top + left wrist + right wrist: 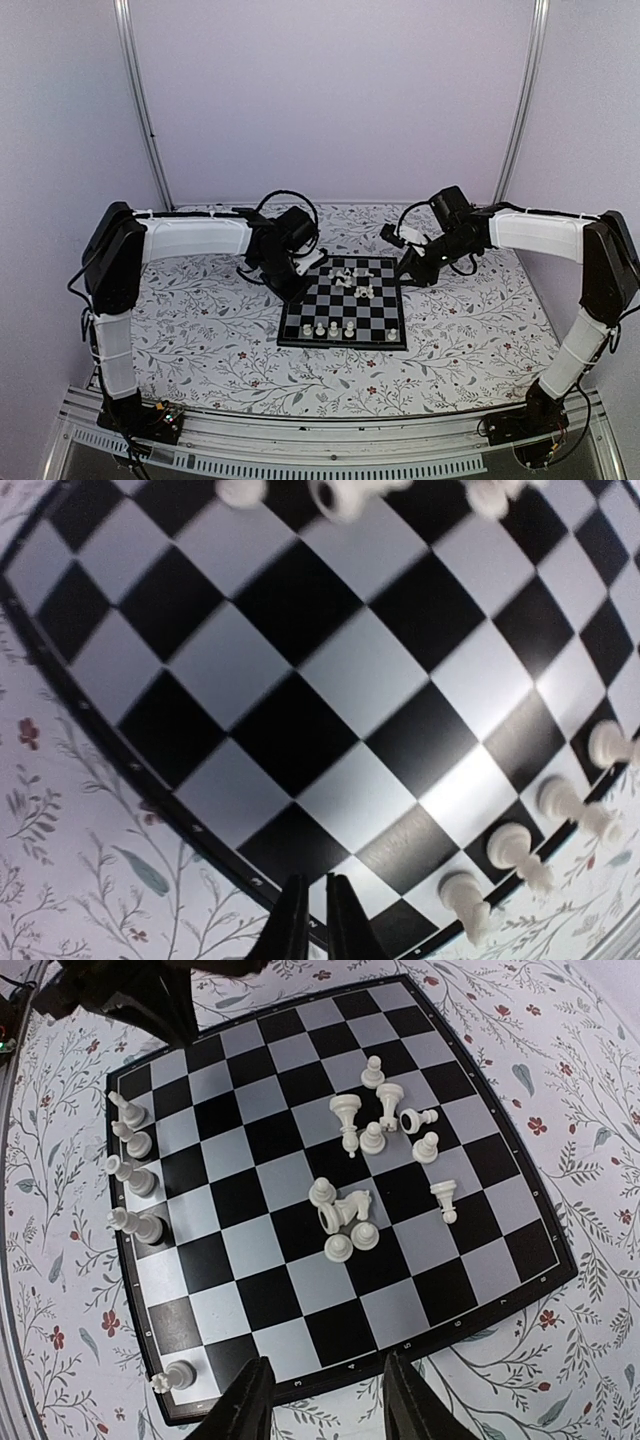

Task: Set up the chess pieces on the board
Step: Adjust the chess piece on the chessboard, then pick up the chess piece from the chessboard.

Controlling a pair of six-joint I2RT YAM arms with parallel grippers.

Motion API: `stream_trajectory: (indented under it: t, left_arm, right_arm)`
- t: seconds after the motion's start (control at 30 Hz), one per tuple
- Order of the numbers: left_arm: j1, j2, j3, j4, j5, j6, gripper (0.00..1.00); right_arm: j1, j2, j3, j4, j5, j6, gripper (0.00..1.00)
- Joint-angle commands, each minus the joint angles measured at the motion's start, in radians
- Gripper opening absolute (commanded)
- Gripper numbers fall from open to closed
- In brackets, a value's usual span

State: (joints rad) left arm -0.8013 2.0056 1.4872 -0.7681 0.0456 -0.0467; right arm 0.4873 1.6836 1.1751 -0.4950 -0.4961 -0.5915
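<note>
You are partway through the sorting step: the small cream-white plastic chess pieces point(372, 1140) are mostly sitting in a loose heap around the middle and far half of the flat black-and-pale-grey checked board point(250, 1250). Some are standing and at least two are lying on their sides. The board is lying flat in the middle of the floral-patterned bench point(200, 330). Four pieces are already standing in a row point(140, 1225) along the board's near edge, with a fifth, lone piece point(175, 1375) standing at that edge's corner and an open gap between it and the row. Your left hand point(310, 925) is hovering low at the board's left border with its fingers pressed together and nothing between them, so it is carrying no piece. Your right hand point(330, 1400) is hanging above the board's far right edge, its fingers about half spread and empty. The next move looks like a pick from the heap. It is asking you to choose a piece on the fringe, not one wedged among neighbours. Bring the open right hand down over its stem and close gently, so that the nearby pieces are not toppling. Then you are carrying it to the gap in the near row and standing it upright on a free square.
</note>
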Motion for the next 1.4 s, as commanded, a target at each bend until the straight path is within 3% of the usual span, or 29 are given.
stream_trajectory:
  t: [0.0, 0.2, 0.33, 0.43, 0.97, 1.37]
  left_arm:
    - [0.015, -0.101, 0.132, 0.026, -0.180, -0.034, 0.17]
    - [0.013, -0.236, 0.165, 0.233, -0.197, -0.075, 0.39]
    - [0.035, -0.336, 0.002, 0.507, -0.184, -0.069, 0.46]
    - [0.084, -0.379, -0.127, 0.585, -0.136, -0.082, 0.46]
    - [0.113, -0.412, -0.168, 0.569, -0.093, -0.076, 0.46]
    - [0.113, -0.396, -0.160, 0.553, -0.071, -0.078, 0.47]
  right_arm:
    - [0.021, 0.048, 0.077, -0.021, 0.056, -0.018, 0.40]
    - [0.058, 0.138, 0.167, -0.065, 0.103, -0.037, 0.40]
    - [0.088, 0.220, 0.216, -0.108, 0.120, -0.045, 0.40]
    - [0.106, 0.261, 0.241, -0.134, 0.129, -0.045, 0.40]
    - [0.114, 0.387, 0.331, -0.153, 0.163, -0.015, 0.36]
    - [0.114, 0.393, 0.344, -0.178, 0.133, -0.016, 0.15]
